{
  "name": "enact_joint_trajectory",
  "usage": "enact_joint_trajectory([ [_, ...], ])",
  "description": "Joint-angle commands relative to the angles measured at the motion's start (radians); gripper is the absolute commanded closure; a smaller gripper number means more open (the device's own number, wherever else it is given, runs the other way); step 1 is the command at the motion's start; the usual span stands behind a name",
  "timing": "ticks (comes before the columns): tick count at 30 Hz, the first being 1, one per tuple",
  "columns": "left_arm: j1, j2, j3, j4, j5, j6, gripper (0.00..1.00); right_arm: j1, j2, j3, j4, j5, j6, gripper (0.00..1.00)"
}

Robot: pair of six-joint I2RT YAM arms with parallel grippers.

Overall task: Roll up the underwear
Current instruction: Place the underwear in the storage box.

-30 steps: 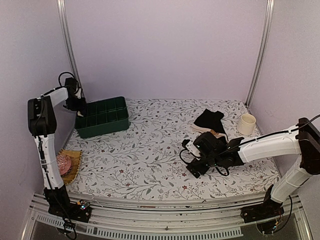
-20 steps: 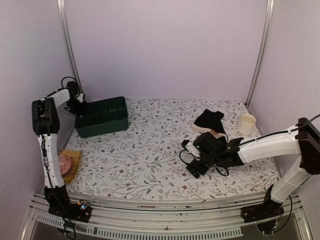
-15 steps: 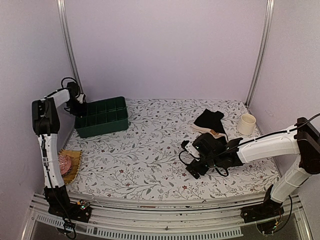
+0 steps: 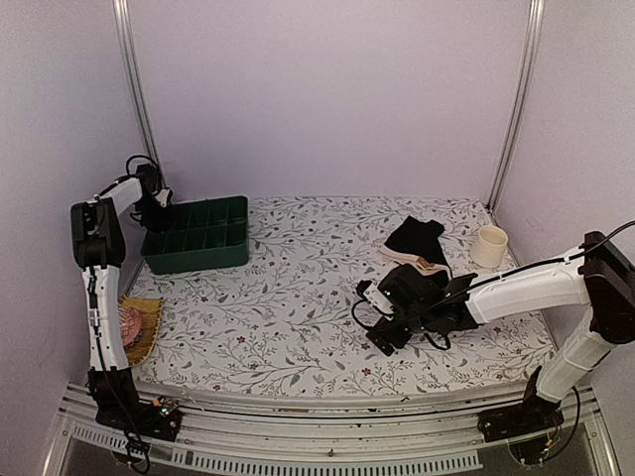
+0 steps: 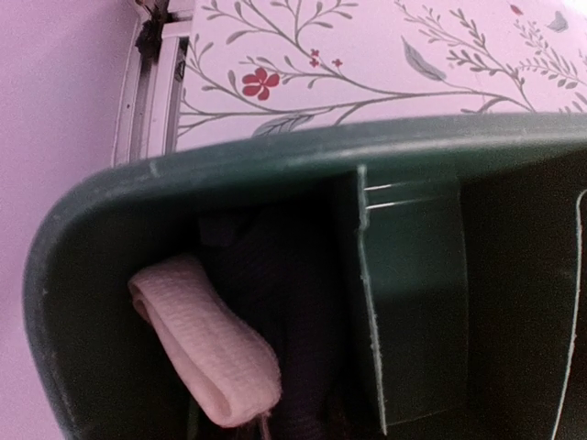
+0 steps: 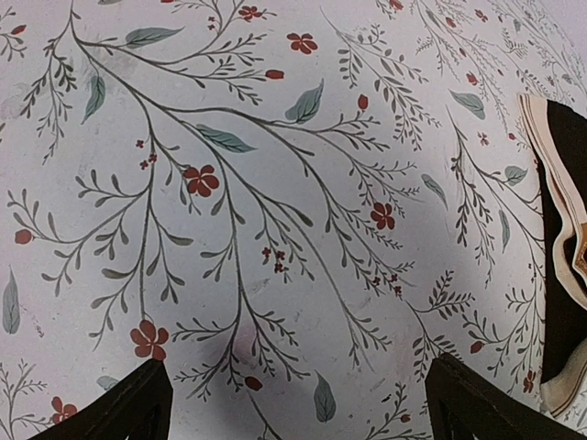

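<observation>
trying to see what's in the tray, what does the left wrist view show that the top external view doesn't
Only left wrist: a pink ribbed band tucked in a corner compartment of the green tray, with something dark behind it. Only top external: the open right gripper low over the floral tablecloth, the underwear pile and a cream cup. Both: the green tray and the floral tablecloth.

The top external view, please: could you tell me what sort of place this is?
Probably a lab test booth: plain lilac walls with metal corner posts enclose a floral-cloth table, with the left arm and right arm bolted to an aluminium rail at its near edge.
</observation>
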Motion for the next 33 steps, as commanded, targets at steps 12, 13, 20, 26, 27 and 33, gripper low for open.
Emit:
enact_joint_trajectory([
  [12,0.012,-0.011,0.004,-0.014,-0.047,0.043,0.48,0.016,0.026,0.032,0.006,-0.014,-0.006,0.01],
  [13,0.01,-0.014,0.008,-0.014,-0.052,0.045,0.48,0.016,0.026,0.032,0.007,-0.014,-0.007,0.01],
  [20,-0.006,-0.045,0.013,0.018,-0.083,0.065,0.51,0.02,0.035,0.036,0.007,-0.016,-0.008,0.01],
  [26,-0.011,-0.066,-0.01,0.047,-0.124,0.088,0.58,0.022,0.04,0.04,0.007,-0.016,-0.011,0.01],
  [27,-0.011,-0.071,-0.016,0.053,-0.127,0.096,0.55,0.022,0.04,0.039,0.007,-0.016,-0.011,0.01],
  [33,-0.011,-0.098,-0.039,0.087,-0.14,0.102,0.52,0.023,0.041,0.04,0.006,-0.017,-0.012,0.01],
])
